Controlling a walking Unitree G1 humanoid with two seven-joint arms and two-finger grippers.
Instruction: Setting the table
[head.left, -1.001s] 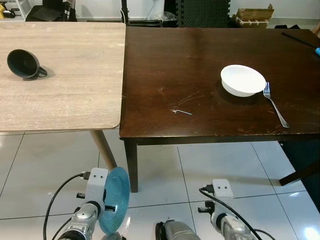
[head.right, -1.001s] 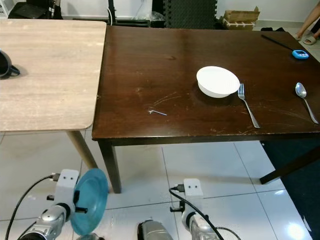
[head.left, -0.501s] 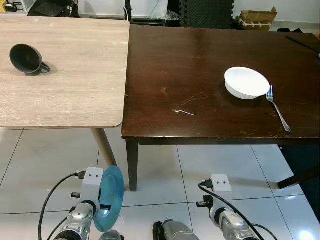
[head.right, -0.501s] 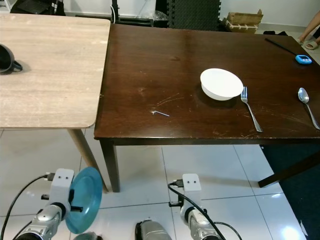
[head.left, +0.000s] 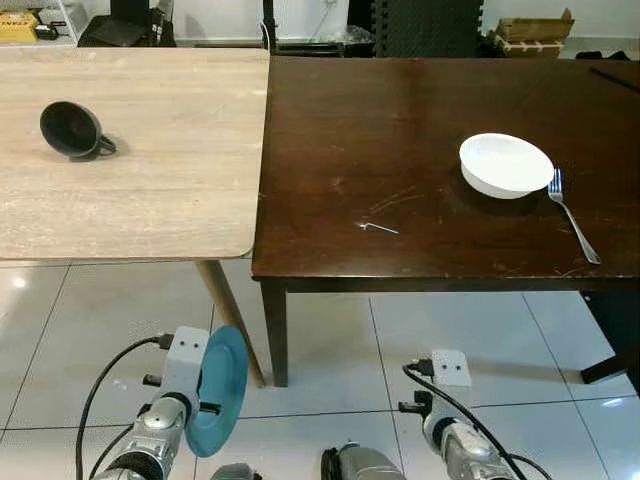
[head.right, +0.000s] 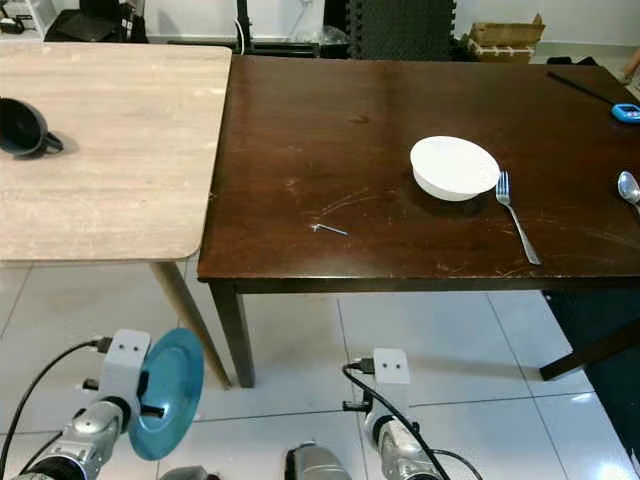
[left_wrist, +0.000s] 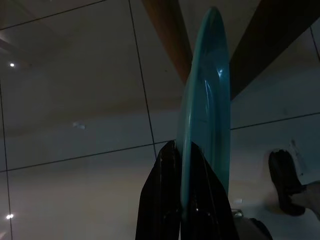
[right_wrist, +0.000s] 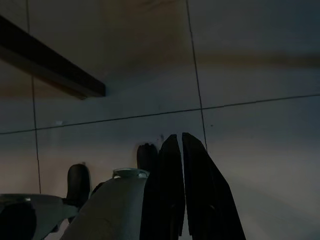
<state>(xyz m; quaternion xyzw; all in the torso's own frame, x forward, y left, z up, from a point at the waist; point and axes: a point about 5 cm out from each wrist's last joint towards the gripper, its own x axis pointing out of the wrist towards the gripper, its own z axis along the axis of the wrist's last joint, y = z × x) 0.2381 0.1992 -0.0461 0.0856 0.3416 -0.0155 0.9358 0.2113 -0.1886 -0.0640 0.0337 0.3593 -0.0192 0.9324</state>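
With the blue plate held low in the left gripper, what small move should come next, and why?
Probably raise the left gripper toward the dark table. It is shut on the blue plate, held edge-up over the floor, while the white bowl and fork already lie there. The right gripper hangs idle.

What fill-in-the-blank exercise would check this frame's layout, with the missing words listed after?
1. The left gripper is shut on a teal ____.
2. The fork lies on the dark table right beside the white ____.
3. The black cup lies on its side on the ____ table.
4. The right gripper hangs low over the ____, holding nothing.

Missing words: plate; bowl; light; floor
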